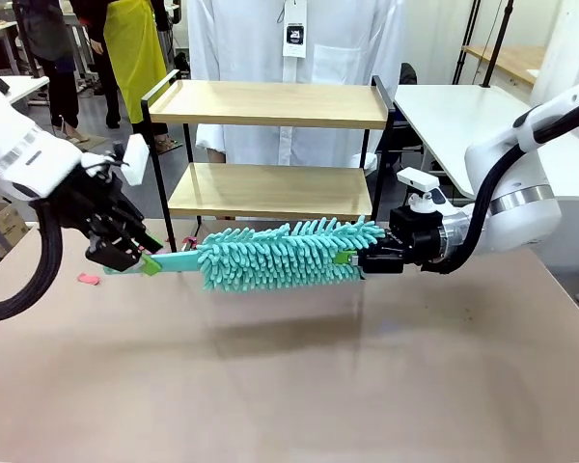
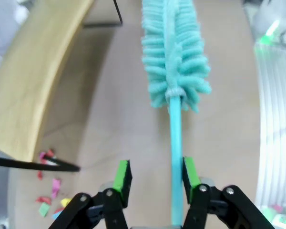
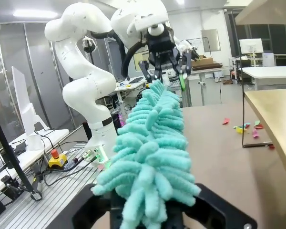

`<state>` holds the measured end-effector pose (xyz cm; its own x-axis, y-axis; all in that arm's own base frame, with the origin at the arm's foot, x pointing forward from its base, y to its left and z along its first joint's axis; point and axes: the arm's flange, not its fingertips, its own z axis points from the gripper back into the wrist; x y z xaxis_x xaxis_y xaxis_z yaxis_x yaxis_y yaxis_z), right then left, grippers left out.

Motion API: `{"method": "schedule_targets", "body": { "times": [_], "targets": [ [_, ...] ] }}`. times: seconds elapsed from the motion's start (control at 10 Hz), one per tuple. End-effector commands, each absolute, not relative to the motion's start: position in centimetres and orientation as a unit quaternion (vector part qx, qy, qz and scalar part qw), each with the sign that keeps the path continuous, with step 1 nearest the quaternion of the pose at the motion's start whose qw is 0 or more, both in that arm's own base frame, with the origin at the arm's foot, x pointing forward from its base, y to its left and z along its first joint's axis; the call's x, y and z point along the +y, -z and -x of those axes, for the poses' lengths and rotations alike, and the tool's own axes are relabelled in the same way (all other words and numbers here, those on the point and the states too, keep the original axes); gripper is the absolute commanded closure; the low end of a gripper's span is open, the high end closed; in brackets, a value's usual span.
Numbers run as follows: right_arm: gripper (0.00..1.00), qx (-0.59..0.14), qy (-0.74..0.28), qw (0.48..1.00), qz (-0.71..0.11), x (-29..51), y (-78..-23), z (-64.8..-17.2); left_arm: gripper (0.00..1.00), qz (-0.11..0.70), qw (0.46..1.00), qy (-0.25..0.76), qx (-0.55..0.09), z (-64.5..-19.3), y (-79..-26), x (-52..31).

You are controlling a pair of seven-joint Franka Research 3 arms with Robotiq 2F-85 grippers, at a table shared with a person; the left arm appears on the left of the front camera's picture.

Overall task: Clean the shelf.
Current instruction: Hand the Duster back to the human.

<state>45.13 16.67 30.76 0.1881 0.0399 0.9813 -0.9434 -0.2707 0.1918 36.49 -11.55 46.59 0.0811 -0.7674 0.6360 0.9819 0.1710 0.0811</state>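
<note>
Front view: shelf (image 1: 270, 145) standing at far edge of desk (image 1: 289, 376), both boards bare; teal duster (image 1: 280, 253) held level before it, right claw (image 1: 359, 258) clamped on one end, left claw (image 1: 135, 256) spread around handle.

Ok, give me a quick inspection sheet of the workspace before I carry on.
Surface: brown tabletop, bare in the middle.
Job's things: shelf at the far edge, boards bare; teal duster held level in front of it.
Clutter: coloured paper scraps on the table by the shelf's foot.
Grippers: left gripper open around the duster's handle; right gripper shut on the duster's head end.
Cables: black hose along the left arm.
Surroundings: person in white behind the shelf.
</note>
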Motion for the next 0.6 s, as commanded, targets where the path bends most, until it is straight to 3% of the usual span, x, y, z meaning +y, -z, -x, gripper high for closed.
{"method": "schedule_targets", "body": {
  "times": [0.0, 0.5],
  "targets": [
    [1.0, -0.378, -0.515, 0.478, -0.603, 16.8, -30.8, -45.1, 0.0, 0.268, 0.672, 0.588, -0.361, -35.0, -47.1, -8.0],
    [1.0, -0.378, -0.515, 0.478, -0.603, 16.8, -30.8, -45.1, 0.0, 0.311, 0.628, 0.552, -0.451, -31.1, -47.6, 2.1]
  ]
}}
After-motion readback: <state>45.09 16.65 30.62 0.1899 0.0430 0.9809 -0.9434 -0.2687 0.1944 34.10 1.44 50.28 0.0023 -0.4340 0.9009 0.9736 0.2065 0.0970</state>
